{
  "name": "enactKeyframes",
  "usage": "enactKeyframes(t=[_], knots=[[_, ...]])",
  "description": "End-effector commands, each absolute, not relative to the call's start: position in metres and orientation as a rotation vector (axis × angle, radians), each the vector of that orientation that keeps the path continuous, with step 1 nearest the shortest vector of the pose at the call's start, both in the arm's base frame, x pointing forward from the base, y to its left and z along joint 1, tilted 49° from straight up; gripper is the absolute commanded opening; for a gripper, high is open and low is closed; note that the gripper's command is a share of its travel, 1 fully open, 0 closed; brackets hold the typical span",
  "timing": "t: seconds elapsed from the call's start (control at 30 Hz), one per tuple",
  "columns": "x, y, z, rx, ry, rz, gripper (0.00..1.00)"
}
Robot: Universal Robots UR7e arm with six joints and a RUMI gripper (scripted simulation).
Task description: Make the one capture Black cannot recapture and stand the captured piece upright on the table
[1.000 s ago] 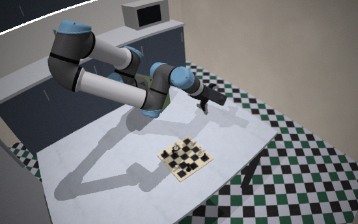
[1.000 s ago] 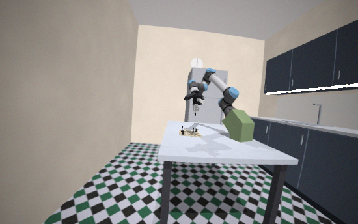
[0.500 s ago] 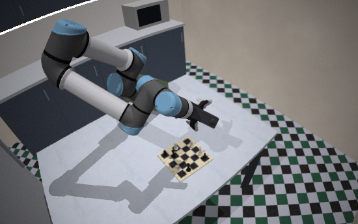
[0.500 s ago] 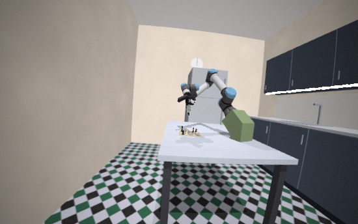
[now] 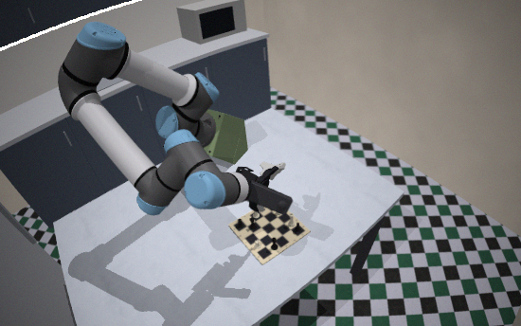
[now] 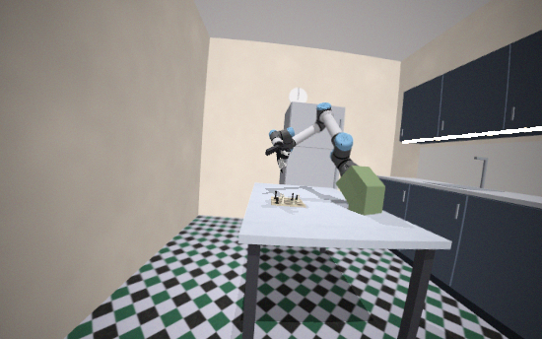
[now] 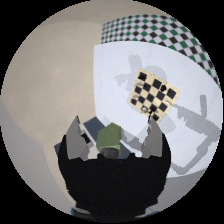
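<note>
A: From the top, what shows?
B: A small checkered chessboard (image 5: 271,230), tan-rimmed, lies flat on the pale matte table (image 5: 142,246). Slim dark and pale pieces stand on it. The gripper (image 5: 277,168) hangs at about twelve o'clock from the board.

A: And the exterior view?
B: The gripper (image 6: 281,158) hovers well above the board (image 6: 288,201); the boxy green base (image 6: 362,189) sits at three o'clock.

A: The wrist view?
B: Two grey wedge-shaped fingers are spread fully wide, holding nothing. The board (image 7: 152,95) lies at one o'clock.
</note>
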State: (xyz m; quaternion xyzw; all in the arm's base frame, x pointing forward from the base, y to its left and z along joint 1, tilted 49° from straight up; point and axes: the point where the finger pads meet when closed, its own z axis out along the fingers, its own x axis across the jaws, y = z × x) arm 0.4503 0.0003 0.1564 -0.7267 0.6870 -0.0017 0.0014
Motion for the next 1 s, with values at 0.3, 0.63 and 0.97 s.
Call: enactKeyframes(t=[0.3,0.63,0.97], knots=[[0.455,-0.033,0.168,-2.477,1.856,0.111,1.00],[0.459,-0.060,0.172,-2.612,1.545,0.165,1.00],[0.461,-0.080,0.176,-2.676,1.318,0.182,1.00]])
